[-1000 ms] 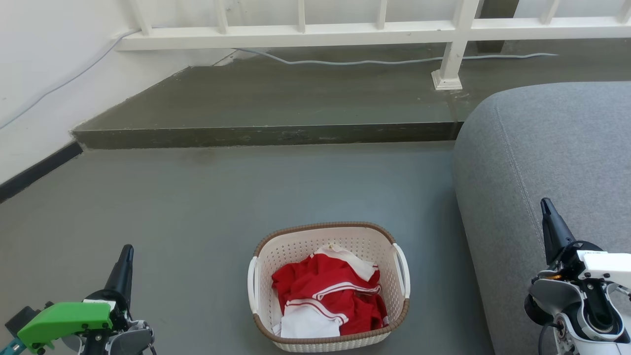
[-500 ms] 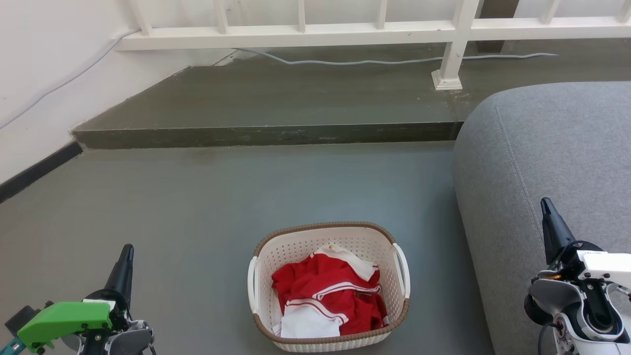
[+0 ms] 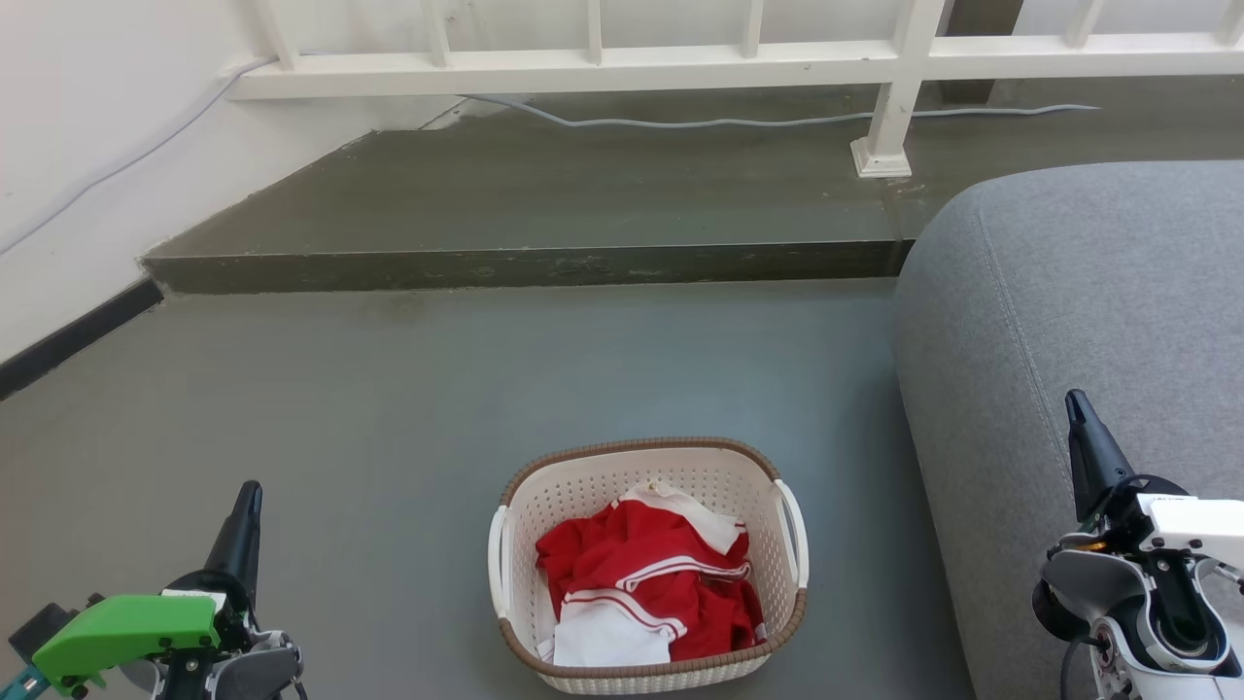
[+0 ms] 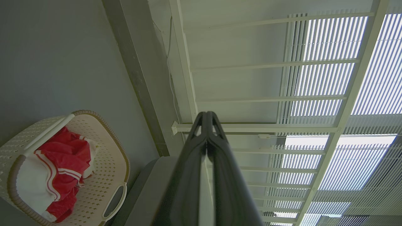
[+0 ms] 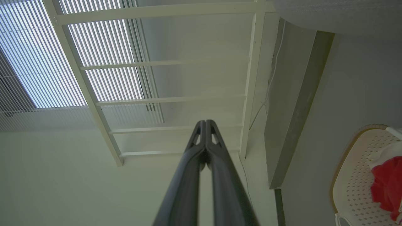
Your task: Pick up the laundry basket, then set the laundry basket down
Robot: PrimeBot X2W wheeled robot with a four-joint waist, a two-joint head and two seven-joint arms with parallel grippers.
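The left gripper [image 3: 251,494] and the right gripper [image 3: 1075,403] each have their long dark fingers pressed together, both well apart from the cream-white perforated plastic laundry basket [image 3: 583,486] with a brown rim. It sits on the grey floor [image 3: 389,389] between them, holding red-and-white clothes [image 3: 661,574], near a grey fabric sofa [image 3: 1069,292].
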